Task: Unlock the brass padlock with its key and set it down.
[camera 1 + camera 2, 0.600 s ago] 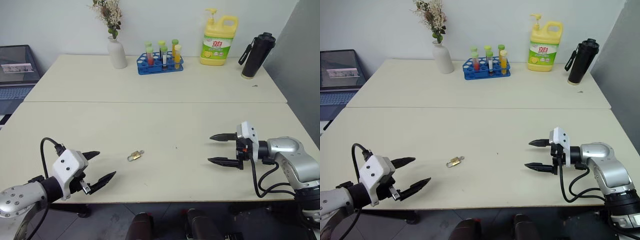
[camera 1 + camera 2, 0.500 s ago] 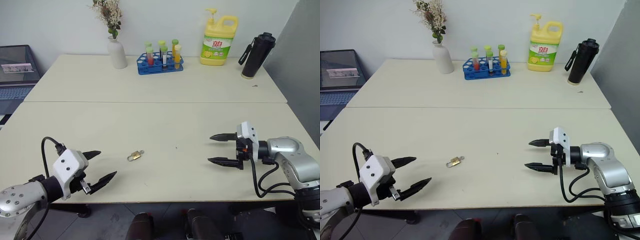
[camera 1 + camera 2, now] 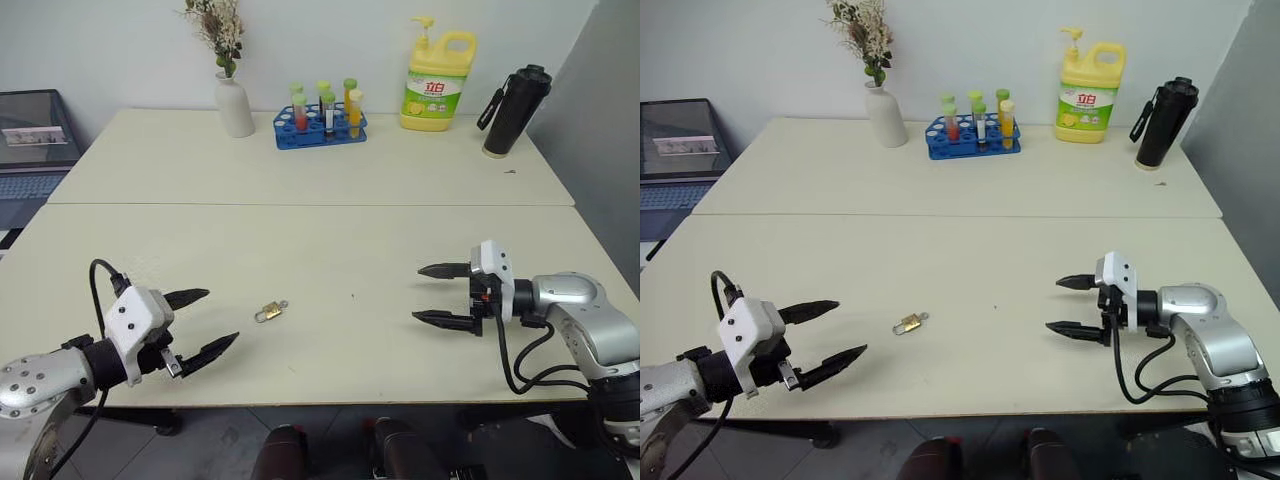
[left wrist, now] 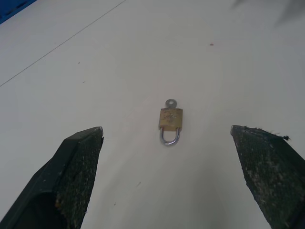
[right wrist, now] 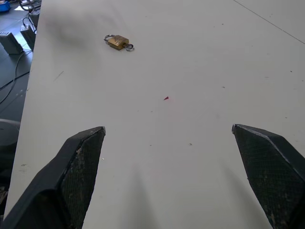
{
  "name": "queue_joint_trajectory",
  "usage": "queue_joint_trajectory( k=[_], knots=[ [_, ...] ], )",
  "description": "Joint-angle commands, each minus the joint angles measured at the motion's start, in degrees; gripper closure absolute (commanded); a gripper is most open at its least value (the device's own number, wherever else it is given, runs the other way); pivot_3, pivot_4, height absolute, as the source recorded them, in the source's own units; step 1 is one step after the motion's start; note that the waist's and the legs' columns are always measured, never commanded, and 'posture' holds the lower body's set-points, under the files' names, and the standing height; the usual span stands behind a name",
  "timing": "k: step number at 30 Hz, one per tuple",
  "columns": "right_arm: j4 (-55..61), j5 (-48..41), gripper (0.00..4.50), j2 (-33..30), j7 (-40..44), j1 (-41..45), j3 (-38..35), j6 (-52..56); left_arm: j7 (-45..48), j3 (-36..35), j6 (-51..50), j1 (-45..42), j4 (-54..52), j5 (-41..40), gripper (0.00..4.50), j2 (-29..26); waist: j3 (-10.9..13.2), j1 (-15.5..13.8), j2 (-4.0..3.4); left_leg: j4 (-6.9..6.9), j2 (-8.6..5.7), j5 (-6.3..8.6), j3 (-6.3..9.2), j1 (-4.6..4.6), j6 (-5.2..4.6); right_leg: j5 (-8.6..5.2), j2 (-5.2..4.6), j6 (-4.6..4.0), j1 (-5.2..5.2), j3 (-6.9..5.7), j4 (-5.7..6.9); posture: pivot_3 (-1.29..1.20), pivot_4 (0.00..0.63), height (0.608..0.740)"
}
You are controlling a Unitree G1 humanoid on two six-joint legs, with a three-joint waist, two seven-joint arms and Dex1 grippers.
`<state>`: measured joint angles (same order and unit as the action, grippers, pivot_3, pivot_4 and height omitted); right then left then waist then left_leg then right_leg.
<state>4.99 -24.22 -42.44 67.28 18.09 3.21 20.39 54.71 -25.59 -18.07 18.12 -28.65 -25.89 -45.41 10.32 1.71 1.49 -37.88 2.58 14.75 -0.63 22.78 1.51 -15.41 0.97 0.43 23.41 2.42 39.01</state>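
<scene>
Black fingers of the left gripper (image 3: 198, 322) stand spread wide, holding nothing; straight ahead of them, nearer than to the other arm, the brass padlock (image 4: 170, 119) lies flat on the table (image 3: 330, 160), shackle toward those fingers, the key (image 4: 170, 102) at its far end. Farther off, the right gripper (image 3: 437, 295) also gapes empty.

I'm looking at what seems an office or lab room: two pale tables (image 3: 300, 170) pushed together against a plain wall, a laptop (image 3: 30, 140) off the far left corner, a test-tube rack (image 3: 322, 118) near the far edge.
</scene>
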Motion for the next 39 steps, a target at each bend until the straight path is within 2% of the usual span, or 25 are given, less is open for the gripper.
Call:
queue_joint_trajectory(
  k=[1, 5, 10, 14, 21, 28, 32, 39],
  knots=[
    [3.4, -1.8, 0.03, -0.5, -0.6, 0.4, -2.1, 1.6, 0.2, -0.3, 2.3, -1.3, 1.6, 1.0, 0.0, -0.7, 0.0, 0.0, 0.0, 0.0, 0.01, 0.0, 0.01, 0.0, 0.0, 0.0, 0.0, 0.0, 0.0, -0.01, 0.0, 0.0, 0.15, 0.74],
    [5.0, -1.9, 0.03, -1.1, -0.6, -0.1, -1.7, 3.0, 0.6, 0.6, 2.0, -2.4, 2.8, 0.6, 0.0, -0.9, 0.0, 0.0, 0.0, -0.01, 0.01, 0.0, 0.03, -0.01, 0.0, 0.0, 0.02, 0.0, 0.0, -0.03, 0.02, 0.0, 0.15, 0.74],
    [10.4, -3.3, 0.03, -2.6, -1.3, -0.1, -0.1, 9.2, 1.1, 5.1, -0.2, -3.8, 3.8, 1.8, 0.0, -2.0, 0.0, 0.0, 0.0, -0.01, 0.0, 0.0, 0.02, 0.01, 0.0, 0.0, 0.01, 0.0, 0.0, -0.01, 0.01, 0.0, 0.15, 0.74],
    [14.1, -3.5, 0.03, -2.4, -1.2, 0.3, 0.8, 10.1, 0.7, 7.9, 0.4, -4.5, 4.7, 5.1, 0.0, -3.1, 0.0, 0.0, 0.0, 0.0, 0.02, 0.0, 0.05, 0.0, 0.0, 0.0, 0.02, 0.0, 0.0, -0.03, 0.01, 0.0, 0.15, 0.74],
    [17.8, -4.6, 0.03, 0.8, 0.0, 2.0, 2.9, 7.6, 0.7, 11.0, 1.5, -7.3, 7.8, 7.7, 0.0, -2.8, 0.0, 0.0, 0.0, 0.0, 0.02, 0.0, 0.06, 0.0, 0.0, 0.0, 0.02, 0.0, 0.0, -0.05, 0.01, 0.0, 0.15, 0.74],
    [16.9, -2.8, 0.03, -0.3, 1.9, 2.5, 4.6, 5.2, 0.6, 13.4, 1.9, -9.7, 11.7, 8.8, 0.0, -2.1, 0.0, 0.0, 0.0, -0.01, 0.01, 0.0, 0.06, 0.02, 0.0, 0.0, 0.01, 0.0, 0.0, -0.07, 0.0, 0.0, 0.15, 0.74],
    [17.8, -3.2, 0.03, 0.1, 1.4, 2.6, 4.9, 5.9, 0.6, 17.8, 2.0, -12.5, 13.5, 10.2, 0.0, -1.2, 0.0, 0.0, 0.0, -0.01, 0.0, 0.0, 0.07, 0.02, 0.0, 0.0, 0.01, 0.01, 0.0, -0.07, 0.01, 0.0, 0.15, 0.74],
    [18.3, -3.1, 0.03, -0.2, 1.0, 2.9, 5.6, 6.7, -4.3, 24.5, 0.2, -22.0, 21.1, 14.3, 0.0, 4.3, 0.0, -0.1, 0.03, -0.05, -0.01, 0.0, 0.1, 0.04, 0.0, 0.01, 0.03, 0.02, -0.01, -0.09, 0.03, 0.0, 0.15, 0.74]
  ],
)
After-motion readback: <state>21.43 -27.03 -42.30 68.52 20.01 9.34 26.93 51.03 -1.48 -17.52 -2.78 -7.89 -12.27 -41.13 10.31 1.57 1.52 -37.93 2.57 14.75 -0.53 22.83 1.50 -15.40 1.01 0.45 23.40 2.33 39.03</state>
